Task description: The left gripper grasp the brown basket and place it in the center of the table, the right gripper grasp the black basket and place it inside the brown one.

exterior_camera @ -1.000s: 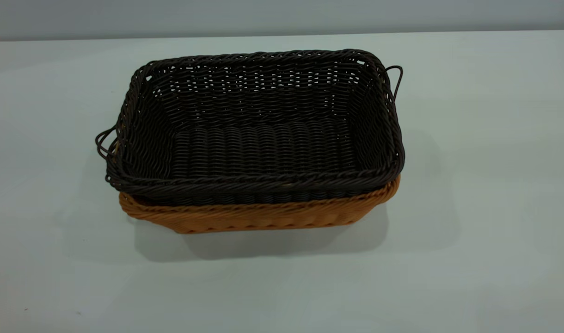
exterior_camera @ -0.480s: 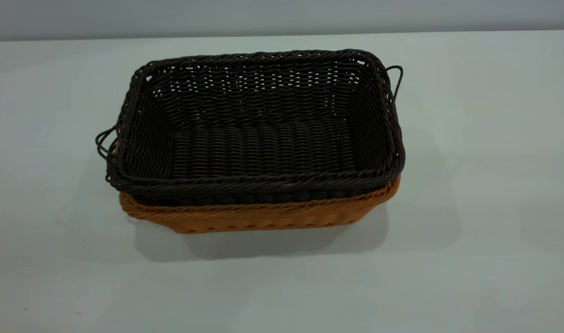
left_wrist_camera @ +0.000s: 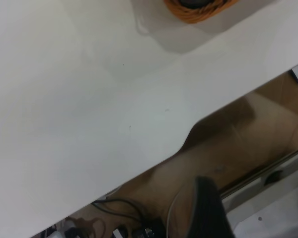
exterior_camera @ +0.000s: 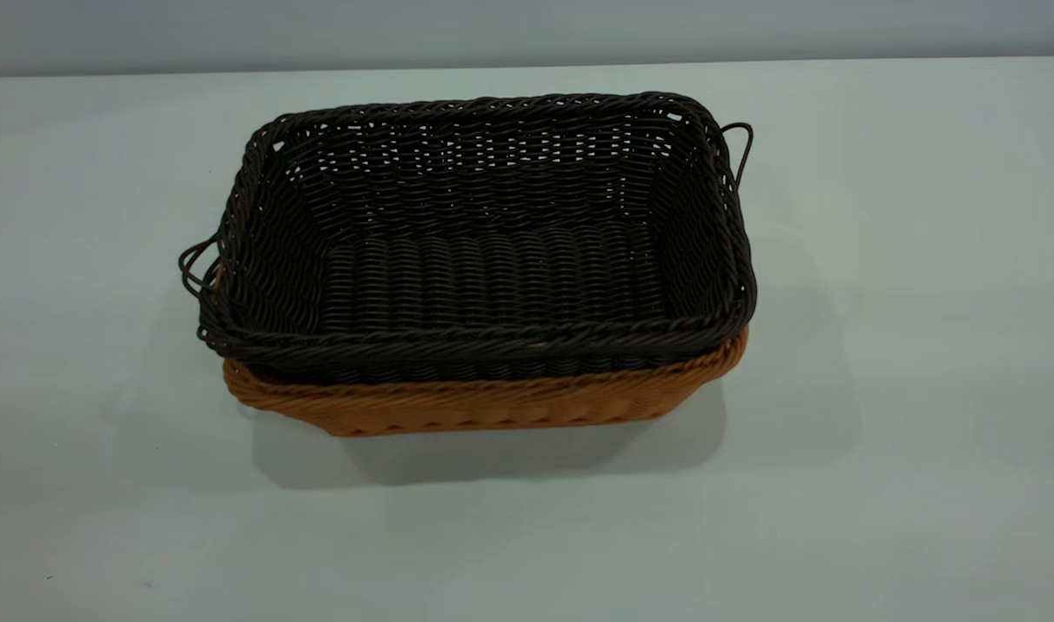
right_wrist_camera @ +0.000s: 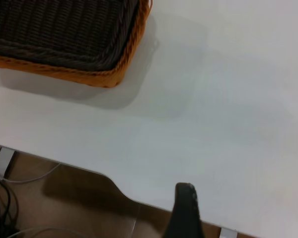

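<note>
The left tool (left_wrist_camera: 208, 208) shows only as one dark finger past the desk edge, well away from the brown basket; whether it is apart or together I cannot tell. The right tool (right_wrist_camera: 185, 210) likewise shows one dark finger at the desk edge, well apart from that basket, its state untellable. The desk (exterior_camera: 907, 345) carries the brown basket (exterior_camera: 484, 404) near its middle. The black basket (exterior_camera: 484, 242) sits nested inside the brown basket, its rim above the tan rim, upright
</note>
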### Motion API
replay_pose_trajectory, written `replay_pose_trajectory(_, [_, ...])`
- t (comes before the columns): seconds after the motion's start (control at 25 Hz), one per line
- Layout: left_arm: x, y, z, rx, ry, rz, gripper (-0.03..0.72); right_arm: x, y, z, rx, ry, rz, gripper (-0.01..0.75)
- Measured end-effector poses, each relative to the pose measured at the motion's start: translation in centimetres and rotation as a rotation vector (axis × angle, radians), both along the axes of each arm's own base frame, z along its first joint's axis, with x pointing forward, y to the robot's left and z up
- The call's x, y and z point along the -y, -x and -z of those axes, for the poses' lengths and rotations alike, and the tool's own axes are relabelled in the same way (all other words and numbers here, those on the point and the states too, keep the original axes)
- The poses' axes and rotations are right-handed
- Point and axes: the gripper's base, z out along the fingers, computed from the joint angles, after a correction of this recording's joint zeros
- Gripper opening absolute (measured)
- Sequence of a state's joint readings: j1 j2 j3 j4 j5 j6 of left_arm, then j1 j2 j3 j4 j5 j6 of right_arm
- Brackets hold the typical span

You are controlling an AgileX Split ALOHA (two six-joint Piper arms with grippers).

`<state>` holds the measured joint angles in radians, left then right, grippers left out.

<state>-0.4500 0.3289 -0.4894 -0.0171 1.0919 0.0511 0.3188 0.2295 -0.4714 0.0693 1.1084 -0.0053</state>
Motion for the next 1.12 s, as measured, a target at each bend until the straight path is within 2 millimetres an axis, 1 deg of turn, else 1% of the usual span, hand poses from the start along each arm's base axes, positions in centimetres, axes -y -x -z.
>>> replay_pose_trajectory(0.08, [-0.1,0.1,0.0,0.008,0.003,-0.001,0.453,0.1,0.2,-0.1,0.019,-0.009,0.014,0.527])
replay_pose_trajectory(0.2, [-0.2,0.2,-0.1,0.018,0.009,-0.014,0.453,0.5,1.0,-0.2,0.083,-0.027,0.105,0.527])
replay_pose_trajectory(0.28, [-0.3,0.2,-0.1,0.019,0.009,-0.055,0.453,0.7,1.9,-0.3,0.145,-0.038,0.17,0.526])
replay_pose_trajectory(0.4, [-0.6,0.1,-0.1,0.019,0.009,-0.153,0.453,0.9,3.2,-0.3,0.23,-0.055,0.198,0.519])
replay_pose_trajectory(0.56, [-1.0,0.5,-0.2,0.056,0.02,-0.277,0.453,0.9,3.3,-0.3,0.236,-0.055,0.205,0.519])
replay_pose_trajectory(0.72, [-1.4,2.0,-0.4,0.169,0.047,-0.379,0.453,0.9,3.3,-0.3,0.236,-0.054,0.209,0.519])
replay_pose_trajectory(0.8, [-1.5,3.1,-0.4,0.244,0.062,-0.414,0.453,0.9,3.3,-0.3,0.236,-0.054,0.209,0.519])
replay_pose_trajectory(0.92, [-1.5,4.4,-0.2,0.323,0.078,-0.437,0.453,0.9,3.3,-0.3,0.237,-0.053,0.209,0.519])
replay_pose_trajectory(1.12, [-1.5,4.5,-0.2,0.324,0.078,-0.438,0.453,0.9,3.3,-0.3,0.236,-0.054,0.208,0.519])
